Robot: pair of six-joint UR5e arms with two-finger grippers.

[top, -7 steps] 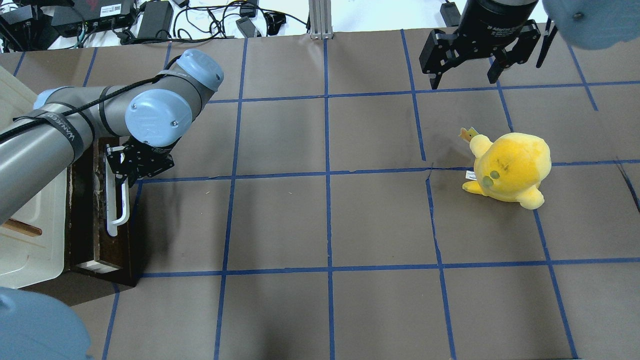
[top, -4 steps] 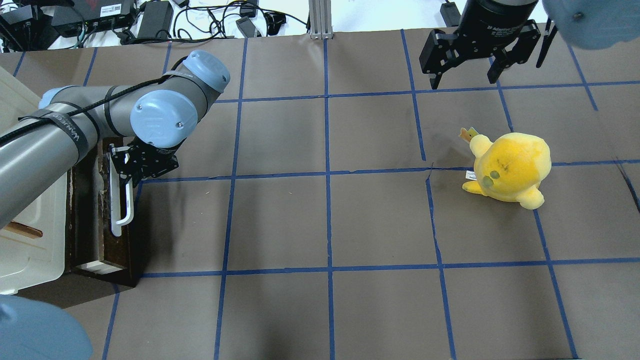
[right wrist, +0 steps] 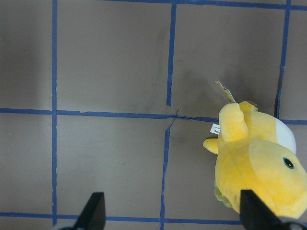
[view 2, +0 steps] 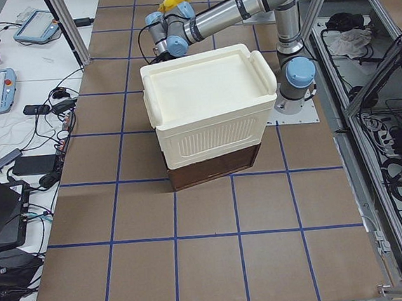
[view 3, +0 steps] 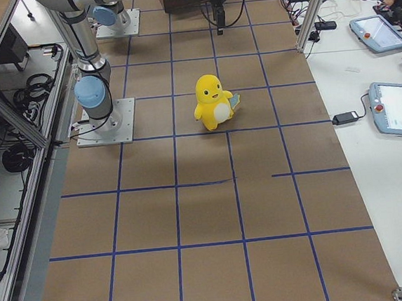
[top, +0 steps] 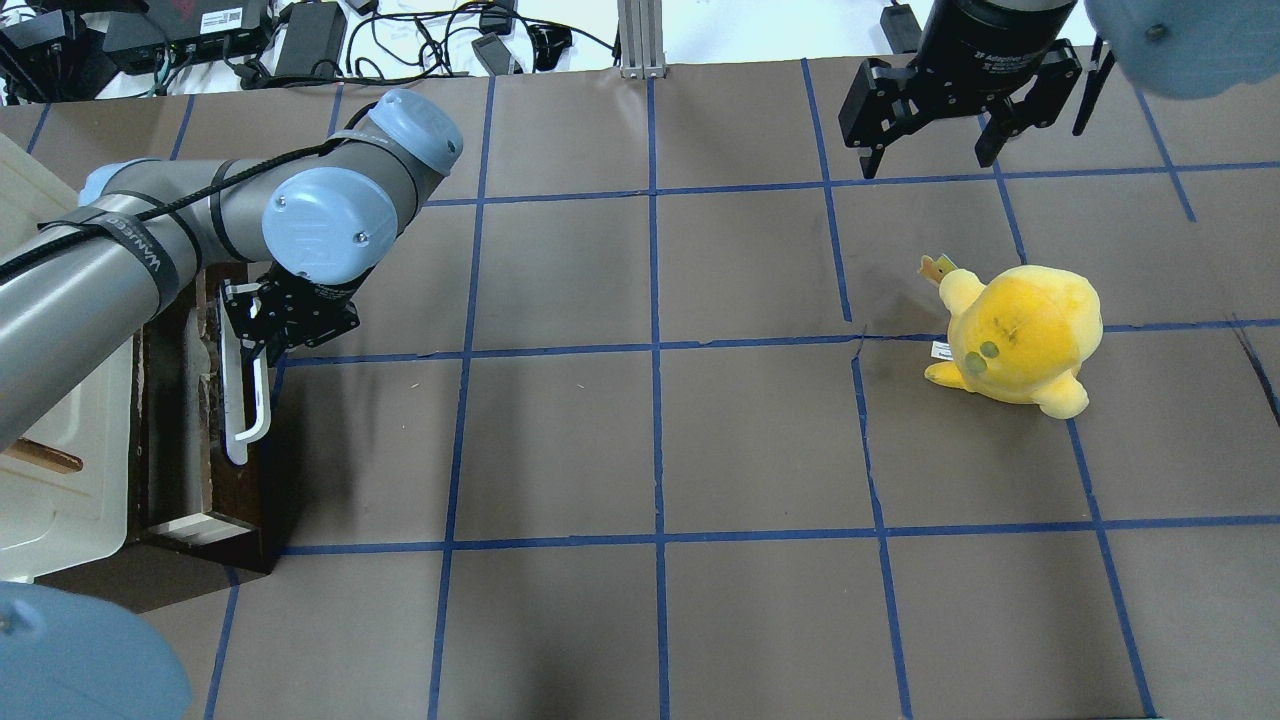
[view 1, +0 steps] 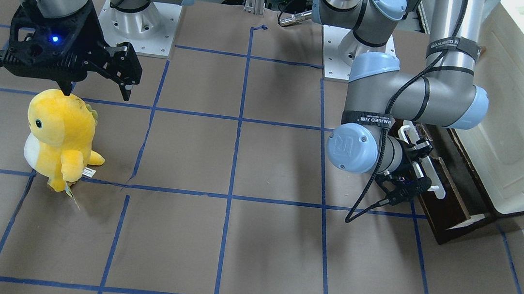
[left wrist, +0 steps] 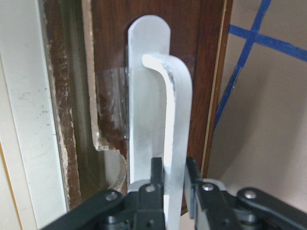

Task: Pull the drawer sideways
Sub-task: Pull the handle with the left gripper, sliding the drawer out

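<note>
The dark brown wooden drawer (top: 165, 450) sits low under the cream-white cabinet (top: 60, 490) at the table's left edge and is pulled partly out. Its long white bar handle (top: 245, 410) is on the front. My left gripper (top: 255, 345) is shut on the middle of that handle. In the left wrist view the fingers (left wrist: 156, 175) pinch the handle (left wrist: 158, 96) from both sides against the drawer front (left wrist: 110, 48). In the front-facing view the drawer (view 1: 450, 206) and left gripper (view 1: 418, 168) show at the right. My right gripper (top: 927, 165) is open and empty at the far right.
A yellow plush toy (top: 1020, 335) stands on the brown mat right of the middle, just below the right gripper (view 1: 97, 93); it also fills the right wrist view's lower right (right wrist: 254, 158). Cables and boxes lie beyond the far table edge (top: 300, 40).
My left gripper and wrist have shifted a little to the right, still shut on the handle, and the handle has come with it. The right arm and the plush have not moved.
</note>
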